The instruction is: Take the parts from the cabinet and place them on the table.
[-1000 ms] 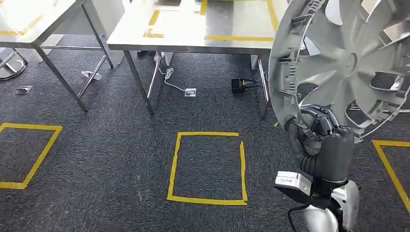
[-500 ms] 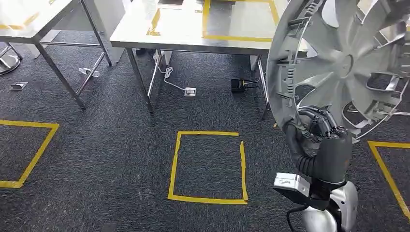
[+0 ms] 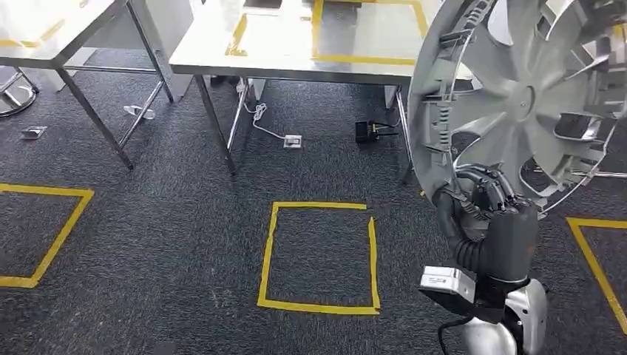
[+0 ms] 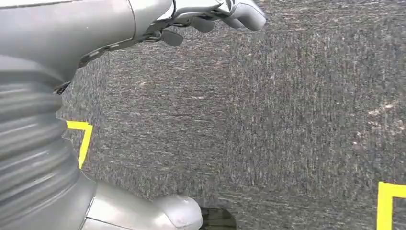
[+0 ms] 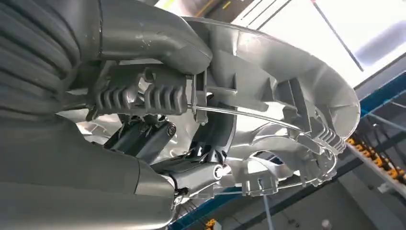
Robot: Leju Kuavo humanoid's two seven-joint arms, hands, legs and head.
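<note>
Edging closer to the steel-topped surface with yellow tape outlines, right robot hand gripping the big silver plastic wheel cover upright by its lower rim, left robot hand empty, fingers loose, placing not yet done.

The wheel cover is silver-grey, the right hand dark grey, the carpet speckled charcoal bearing yellow tape squares, and the table pale with yellow tape.
</note>
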